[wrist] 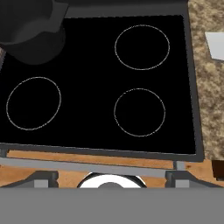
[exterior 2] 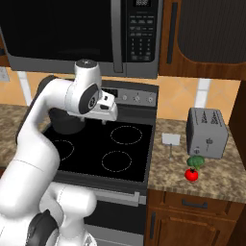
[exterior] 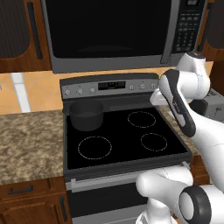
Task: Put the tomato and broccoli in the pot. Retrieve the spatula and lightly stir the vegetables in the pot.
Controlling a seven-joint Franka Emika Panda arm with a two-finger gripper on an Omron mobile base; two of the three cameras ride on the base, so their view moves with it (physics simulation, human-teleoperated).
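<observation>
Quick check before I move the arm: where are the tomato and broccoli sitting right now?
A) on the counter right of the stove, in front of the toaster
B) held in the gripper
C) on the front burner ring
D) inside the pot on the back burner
A: the tomato and the broccoli lie together on the counter just in front of the toaster, well away from the pot.

Domestic kitchen, rendered. Fittings: black glass-top stove (exterior: pixel 127 135) with four burner rings and a knob panel, microwave (exterior: pixel 118 30) mounted above, dark wood cabinets (exterior 2: pixel 192 216), speckled granite counter (exterior: pixel 26 140). Countertop toaster (exterior 2: pixel 206 133) beside the stove.
</observation>
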